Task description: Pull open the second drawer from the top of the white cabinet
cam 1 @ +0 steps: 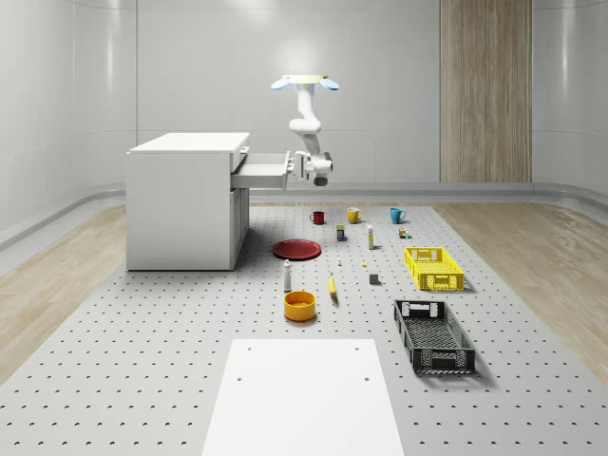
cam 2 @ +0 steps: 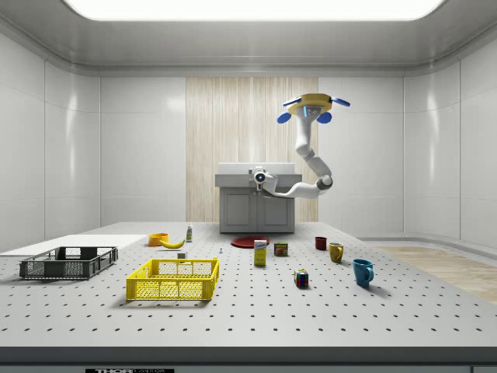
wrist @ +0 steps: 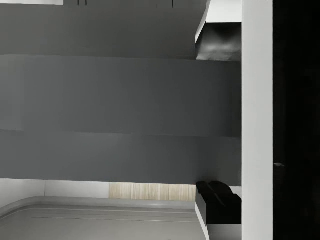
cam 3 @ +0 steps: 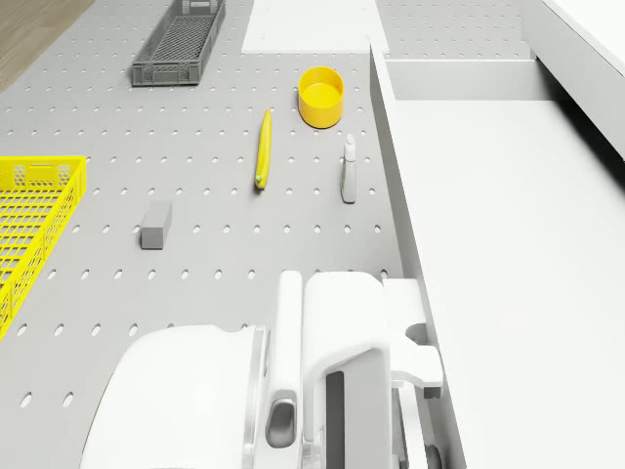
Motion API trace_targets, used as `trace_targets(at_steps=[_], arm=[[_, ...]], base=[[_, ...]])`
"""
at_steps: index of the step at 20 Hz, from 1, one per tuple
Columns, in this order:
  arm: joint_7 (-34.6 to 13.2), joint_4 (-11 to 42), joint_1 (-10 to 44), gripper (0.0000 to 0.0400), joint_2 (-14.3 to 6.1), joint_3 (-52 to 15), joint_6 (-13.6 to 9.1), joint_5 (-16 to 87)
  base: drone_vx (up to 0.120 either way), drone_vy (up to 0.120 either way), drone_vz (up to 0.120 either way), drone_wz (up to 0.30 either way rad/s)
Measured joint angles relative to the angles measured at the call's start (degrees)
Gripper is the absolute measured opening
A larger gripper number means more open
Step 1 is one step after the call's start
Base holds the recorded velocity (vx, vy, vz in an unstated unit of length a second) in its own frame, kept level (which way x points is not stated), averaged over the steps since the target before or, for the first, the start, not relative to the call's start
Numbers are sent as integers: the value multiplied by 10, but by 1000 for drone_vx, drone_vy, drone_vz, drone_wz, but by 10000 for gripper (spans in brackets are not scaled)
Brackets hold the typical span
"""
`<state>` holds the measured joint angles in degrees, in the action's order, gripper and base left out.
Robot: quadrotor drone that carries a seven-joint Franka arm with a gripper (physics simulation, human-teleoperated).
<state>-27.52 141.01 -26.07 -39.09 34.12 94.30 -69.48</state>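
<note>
Gripper (cam 1: 306, 167): just right of centre in the whole-scene view, pressed against the front end of the extended drawer; whether the fingers are parted or clamped on the handle cannot be told from these renders.

Gripper, drone view (cam 3: 415, 347): lower centre of the frame, the white hand butts against the drawer's front edge.

Drawer (cam 1: 258, 169): centre of the whole-scene view, projecting from the cabinet's upper part toward the frame's right; it appears already drawn well out.

Drawer interior (cam 3: 498, 244): right half of the drone view, an open white tray running from lower right toward the upper centre.

Key relation: the drawer lies directly ahead of the gripper, on the cabinet side; its short axis runs in line with the gripper's approach, so any further pull, by judgement, goes straight away from the cabinet.

White cabinet (cam 1: 185, 199): left of centre in the whole-scene view, standing on the perforated floor (cam 1: 142, 342).

Drone (cam 1: 306, 84): upper centre of the whole-scene view, hovering above and slightly beyond the drawer's front end, the arm (cam 1: 305, 123) hanging down to the gripper.

Drone, side view (cam 2: 314, 104): upper right of centre, in front of the wooden wall panel (cam 2: 233, 124).
</note>
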Motion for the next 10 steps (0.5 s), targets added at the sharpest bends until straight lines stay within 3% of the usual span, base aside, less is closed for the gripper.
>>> trace_targets(at_steps=[3,10], arm=[[-12,-2,-4,316,-5,0,3,1],[-24,-3,-14,303,-13,4,11,4]], base=[[0,107,0,0],[0,0,0,0]])
